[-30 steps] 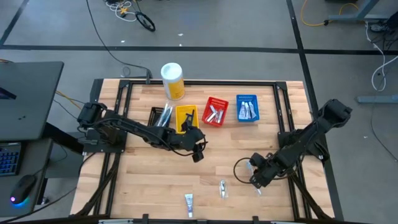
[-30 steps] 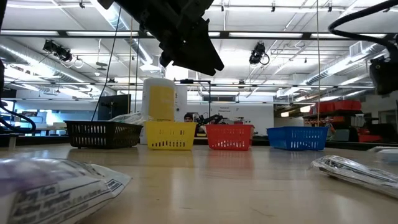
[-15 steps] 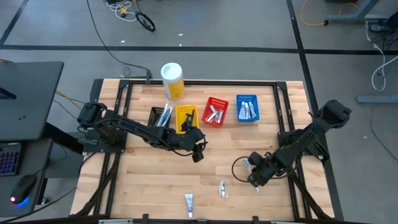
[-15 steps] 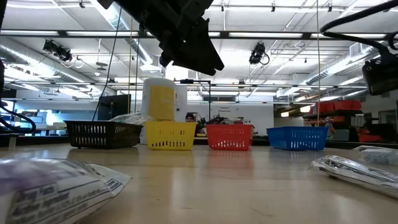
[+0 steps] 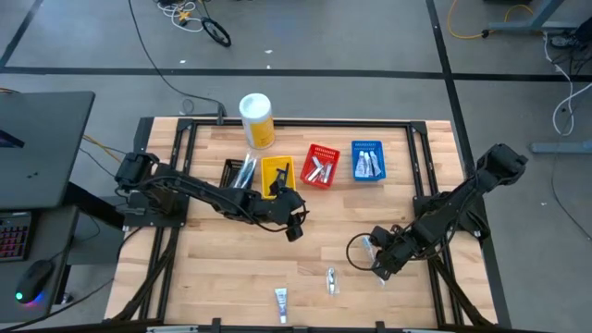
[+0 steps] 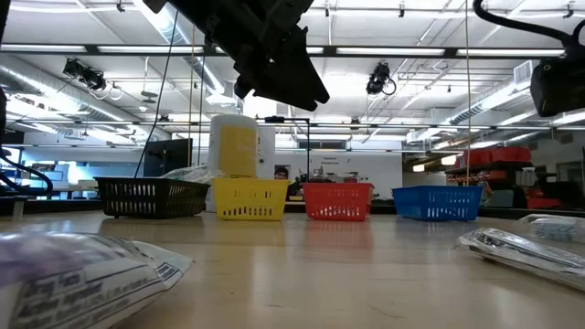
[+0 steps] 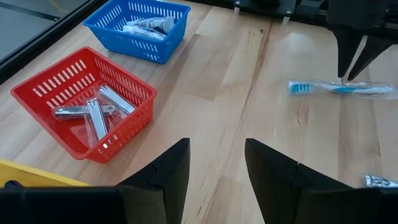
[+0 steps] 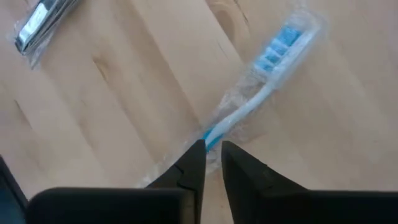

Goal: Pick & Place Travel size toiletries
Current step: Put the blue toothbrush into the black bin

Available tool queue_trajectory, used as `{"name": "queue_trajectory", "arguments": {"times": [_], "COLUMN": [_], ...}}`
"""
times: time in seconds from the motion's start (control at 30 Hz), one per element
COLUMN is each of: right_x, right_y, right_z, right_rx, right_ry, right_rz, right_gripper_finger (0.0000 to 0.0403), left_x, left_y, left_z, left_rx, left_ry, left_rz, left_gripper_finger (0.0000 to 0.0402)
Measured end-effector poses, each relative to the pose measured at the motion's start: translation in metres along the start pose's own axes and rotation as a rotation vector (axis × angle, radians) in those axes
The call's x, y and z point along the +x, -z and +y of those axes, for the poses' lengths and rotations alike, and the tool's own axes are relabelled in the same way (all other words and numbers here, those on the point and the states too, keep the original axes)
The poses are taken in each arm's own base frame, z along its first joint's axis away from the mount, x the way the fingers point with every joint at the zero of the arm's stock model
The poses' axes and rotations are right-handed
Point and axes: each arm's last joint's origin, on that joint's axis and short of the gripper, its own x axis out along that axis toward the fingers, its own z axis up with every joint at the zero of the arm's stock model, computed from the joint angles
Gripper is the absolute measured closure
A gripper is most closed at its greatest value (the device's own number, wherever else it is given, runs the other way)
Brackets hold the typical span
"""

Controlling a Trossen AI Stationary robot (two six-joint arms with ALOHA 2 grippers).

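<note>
Toothbrush (image 8: pixel 261 93), still in its clear wrapper, lies flat on the bare wood at the table's right front, its long axis running away from the right gripper (image 8: pixel 211 155), brush head at the far end. The narrowly parted fingers are just above the handle end, not pinching it. The left gripper (image 7: pixel 214 168) hovers open by the red basket (image 7: pixel 62 93), much farther off.

yellow canister (image 5: pixel 256 120) | 4 baskets: black (image 5: pixel 237 172), yellow (image 5: pixel 277 172), red (image 5: pixel 320 166), blue (image 5: pixel 367 161)

Wrapped blue-white toothbrush (image 8: pixel 258 102) lies flat on wood (tube (image 5: pixel 281 302) well apart).
</note>
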Motion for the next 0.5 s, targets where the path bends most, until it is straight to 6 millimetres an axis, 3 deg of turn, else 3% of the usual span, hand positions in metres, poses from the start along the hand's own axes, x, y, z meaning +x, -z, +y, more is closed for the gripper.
{"name": "queue_trajectory", "arguments": {"times": [0.27, 0.5], "right_x": [0.006, 0.025], "right_y": [-0.003, -0.004], "right_z": [0.0, -0.003], "right_rx": [0.028, 0.118], "right_ry": [0.027, 0.123], "right_rz": [-0.036, -0.068], "right_gripper_finger": [0.0292, 0.0287], "left_x": [0.0, 0.0], "left_y": [0.0, 0.0], "left_z": [0.0, 0.0], "left_rx": [-0.001, -0.002], "left_ry": [0.0, 0.003], "left_rz": [0.0, 0.002], "left_gripper_finger": [0.0238, 0.0238]}}
